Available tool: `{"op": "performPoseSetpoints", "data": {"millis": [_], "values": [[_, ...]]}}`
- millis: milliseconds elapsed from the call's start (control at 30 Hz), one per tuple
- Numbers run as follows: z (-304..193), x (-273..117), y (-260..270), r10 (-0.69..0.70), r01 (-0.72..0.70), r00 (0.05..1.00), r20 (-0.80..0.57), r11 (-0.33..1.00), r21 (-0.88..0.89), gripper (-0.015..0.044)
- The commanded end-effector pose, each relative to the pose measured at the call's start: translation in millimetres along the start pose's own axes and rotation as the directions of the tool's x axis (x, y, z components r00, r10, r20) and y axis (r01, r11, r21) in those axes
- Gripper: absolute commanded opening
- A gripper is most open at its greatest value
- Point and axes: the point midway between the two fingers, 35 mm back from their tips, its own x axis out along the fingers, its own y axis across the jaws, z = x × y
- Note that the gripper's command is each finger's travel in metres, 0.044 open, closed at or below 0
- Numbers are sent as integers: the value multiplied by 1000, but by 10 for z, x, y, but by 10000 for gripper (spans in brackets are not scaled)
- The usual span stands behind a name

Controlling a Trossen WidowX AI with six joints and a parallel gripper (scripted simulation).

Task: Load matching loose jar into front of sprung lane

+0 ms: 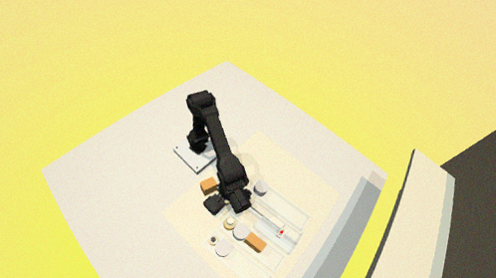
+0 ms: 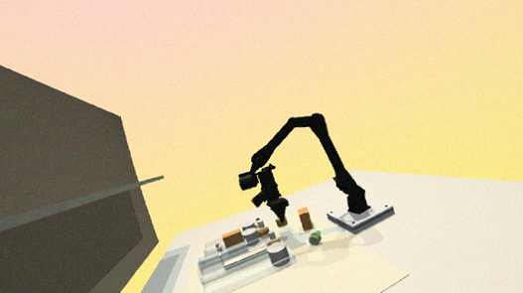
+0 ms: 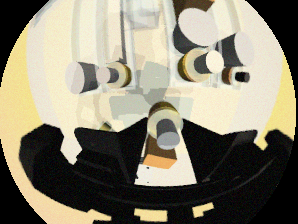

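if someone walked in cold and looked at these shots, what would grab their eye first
Most likely the black arm arching from its base plate down to the lane rack, against a glowing yellow backdrop. Next, the wrist view: the gripper is shut on a small brown jar with a grey lid, dead centre between the dark fingers. Around it lie more jars and an orange-brown box on the rack.

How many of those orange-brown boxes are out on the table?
2. One box stands beside the arm; the other box lies in a rack lane. The gripper holds a jar, not a box. The arm could hide more.
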Motion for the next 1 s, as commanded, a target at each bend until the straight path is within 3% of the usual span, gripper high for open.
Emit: {"op": "performPoseSetpoints", "data": {"millis": [0,300,767,967], "values": [[17,-240,27,-5,5,1000,21,1000,2,0],[-24,-621,88,-8,8,1000,29,1000,-5,0],[103,-125,701,-3,5,1000,30,998,-68,0],[106,-62,734,-3,5,1000,30,997,-71,0]]}}
